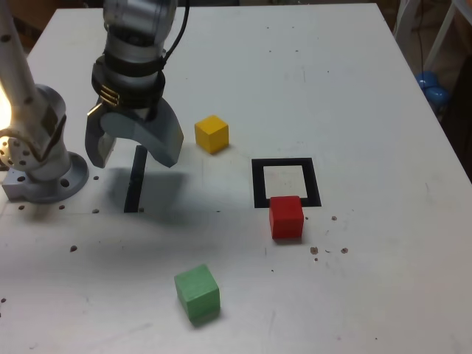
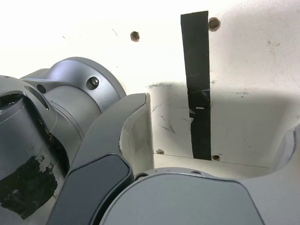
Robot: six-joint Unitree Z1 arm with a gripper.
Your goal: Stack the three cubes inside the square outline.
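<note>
Exterior view, read from its left to its right; the task stands at its start, with no cube yet stacked. At the exterior view's left, the claw (image 1: 133,151) hangs above the white tabletop (image 1: 354,88) with its two jaws spread wide and nothing between them; the wrist view confirms the empty gap, showing only bare tabletop and the straight black tape strip (image 2: 198,84) beneath. That strip (image 1: 135,181) lies just under the claw and is not the target. Next comes the green cube (image 1: 198,294), alone toward the near edge, well apart from the claw and from the other blocks. The yellow cube (image 1: 212,133) sits farther back, near the claw's right jaw but not touching it. Further right lies the square outline (image 1: 258,184), a black tape frame whose white centre is empty. The red cube (image 1: 286,217) rests just in front of the frame, overlapping or touching its near band of tape, yet outside the white centre. As judged from this arrangement, all three placements remain: one cube must be set inside the frame, and the other two stacked on it in turn. The yellow cube is the nearest to the claw, while the red is the closest to the target.
</note>
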